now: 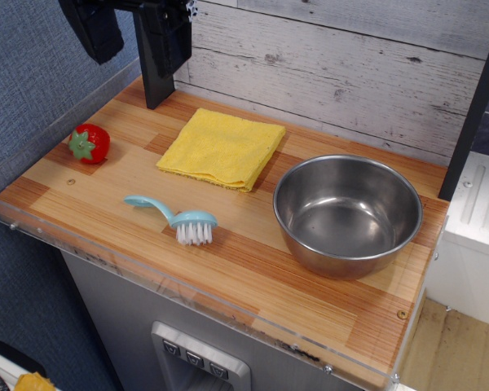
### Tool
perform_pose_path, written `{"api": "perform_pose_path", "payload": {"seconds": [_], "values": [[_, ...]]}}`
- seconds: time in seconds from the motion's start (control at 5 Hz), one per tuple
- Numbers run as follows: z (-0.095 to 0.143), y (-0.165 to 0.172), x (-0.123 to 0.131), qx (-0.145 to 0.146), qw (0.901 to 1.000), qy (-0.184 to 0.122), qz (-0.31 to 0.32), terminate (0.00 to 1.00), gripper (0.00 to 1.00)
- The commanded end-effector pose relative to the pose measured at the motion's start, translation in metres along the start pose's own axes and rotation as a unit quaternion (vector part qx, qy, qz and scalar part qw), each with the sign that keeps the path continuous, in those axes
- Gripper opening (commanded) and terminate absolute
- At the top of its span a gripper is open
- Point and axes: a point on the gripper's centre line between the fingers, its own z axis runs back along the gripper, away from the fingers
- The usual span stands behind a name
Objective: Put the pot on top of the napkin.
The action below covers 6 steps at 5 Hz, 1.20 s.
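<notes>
My jaws (159,73) are cut off by the top edge, so I cannot tell if they are open or holding anything, though they look empty. The shiny steel pot (347,213) sits on the bench (253,277) near the right edge. The yellow napkin (222,148) lies flat just beside it, maybe not touching. A blue brush (175,217) and toy strawberry (90,143) lie left.
</notes>
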Motion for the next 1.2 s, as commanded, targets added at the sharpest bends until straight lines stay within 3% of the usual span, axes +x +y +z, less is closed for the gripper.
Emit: {"api": "perform_pose_path", "payload": {"seconds": [0.0, 0.4, 1.0], "values": [[0.0, 0.0, 0.0, 0.0, 1.0, 0.0, 0.0, 0.0, 1.0], [-0.013, -0.032, 0.024, 0.015, 0.9997, 0.003, -0.021, 0.0, 1.0], [-0.062, -0.07, 0.044, 0.026, 0.9995, 0.015, -0.013, 0.0, 1.0]]}}
